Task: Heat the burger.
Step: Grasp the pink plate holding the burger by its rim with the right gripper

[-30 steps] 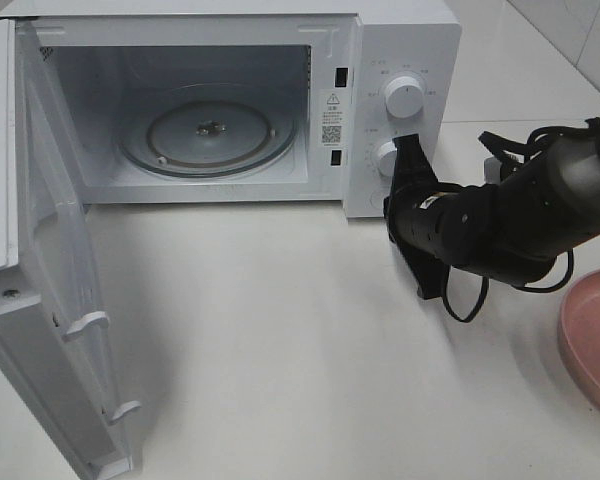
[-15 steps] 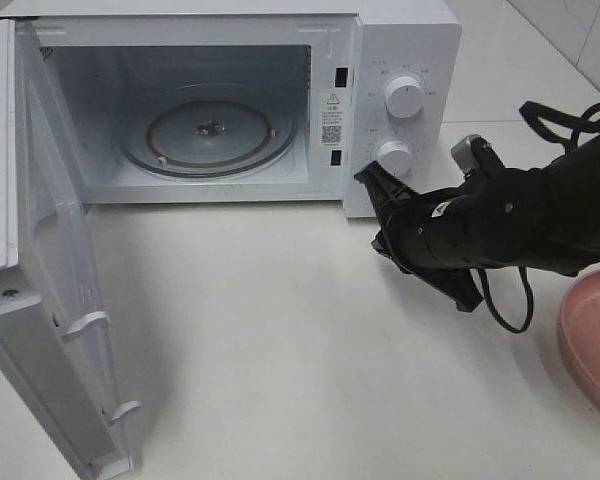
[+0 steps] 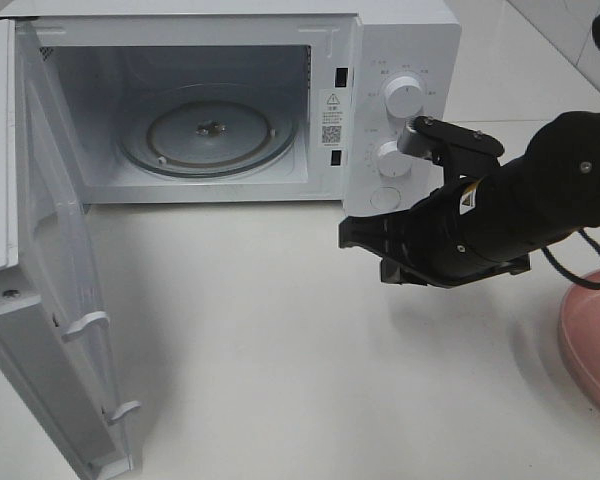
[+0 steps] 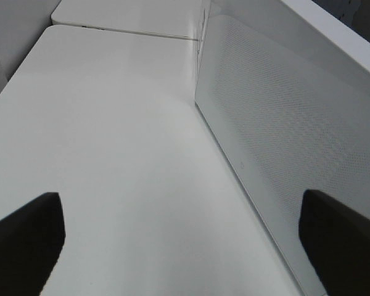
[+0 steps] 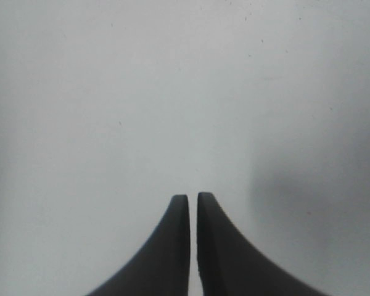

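White table (image 3: 280,390) and white microwave (image 3: 405,40) fill the views, and the burger shows in none of them, so I cannot tell where it is. The glass turntable (image 3: 210,130) inside the microwave lies bare, and the door (image 3: 40,300) stands swung wide at the left of the high view.

Nearest the oven's front is the right gripper (image 3: 348,234). Its black arm reaches in from the right, passing in front of the control panel just below the lower knob (image 3: 391,158); the upper knob (image 3: 404,97) sits clear above it. The tips point left, over bare table in front of the microwave's right front corner. In the right wrist view the right gripper (image 5: 192,198) has its two dark fingers pressed almost together, only a hairline slit between them, with nothing held and only table surface beyond.

A pink plate (image 3: 592,340) sits at the right edge of the table, partly cut off; nothing shows on the part in view.

The left gripper (image 4: 180,200) is spread wide, its fingers (image 4: 24,240) at opposite edges of the wrist view, with nothing between them. It is over bare table beside the door's dotted outer face (image 4: 283,123).
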Robot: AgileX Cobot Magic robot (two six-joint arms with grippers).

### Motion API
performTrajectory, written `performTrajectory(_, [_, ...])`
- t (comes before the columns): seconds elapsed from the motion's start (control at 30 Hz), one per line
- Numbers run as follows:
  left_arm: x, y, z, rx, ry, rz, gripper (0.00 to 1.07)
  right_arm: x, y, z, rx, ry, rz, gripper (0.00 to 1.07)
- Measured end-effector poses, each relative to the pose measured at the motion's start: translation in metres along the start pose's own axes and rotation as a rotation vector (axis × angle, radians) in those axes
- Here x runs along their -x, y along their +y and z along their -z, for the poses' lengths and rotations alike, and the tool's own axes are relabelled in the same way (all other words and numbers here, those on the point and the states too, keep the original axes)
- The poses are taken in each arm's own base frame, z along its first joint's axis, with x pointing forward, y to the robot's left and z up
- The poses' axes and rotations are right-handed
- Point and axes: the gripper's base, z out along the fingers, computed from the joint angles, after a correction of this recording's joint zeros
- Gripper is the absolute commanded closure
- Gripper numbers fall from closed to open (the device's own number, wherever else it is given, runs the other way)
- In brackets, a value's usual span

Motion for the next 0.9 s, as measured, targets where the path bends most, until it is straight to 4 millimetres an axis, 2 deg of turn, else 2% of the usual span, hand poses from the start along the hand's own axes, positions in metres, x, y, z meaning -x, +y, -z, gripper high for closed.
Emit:
performTrajectory(0.27, [0.0, 0.0, 0.0, 0.0, 0.0, 0.0, 0.09, -0.009, -0.012, 0.03, -0.132, 0.125, 0.22, 1.01])
performTrajectory(0.5, [0.0, 0.0, 0.0, 0.0, 0.0, 0.0, 0.09, -0.017, -0.021, 0.055, -0.224, 0.22, 0.268, 0.99])
performTrajectory(0.67, [0.0, 0.0, 0.0, 0.0, 0.0, 0.0, 0.09, -0.018, -0.023, 0.068, -0.237, 0.214, 0.292, 0.95])
performTrajectory(0.73, [0.0, 0.0, 0.0, 0.0, 0.0, 0.0, 0.09, -0.017, -0.025, 0.072, -0.242, 0.209, 0.298, 0.91])
performTrajectory(0.8, [0.0, 0.0, 0.0, 0.0, 0.0, 0.0, 0.09, -0.014, -0.033, 0.077, -0.258, 0.203, 0.275, 0.82])
performTrajectory(0.83, [0.0, 0.0, 0.0, 0.0, 0.0, 0.0, 0.09, -0.014, -0.033, 0.077, -0.258, 0.203, 0.275, 0.82])
performTrajectory(0.87, [0.0, 0.0, 0.0, 0.0, 0.0, 0.0, 0.09, -0.012, -0.04, 0.079, -0.273, 0.208, 0.252, 0.71])
performTrajectory(0.9, [0.0, 0.0, 0.0, 0.0, 0.0, 0.0, 0.09, -0.012, -0.04, 0.079, -0.273, 0.208, 0.252, 0.71])
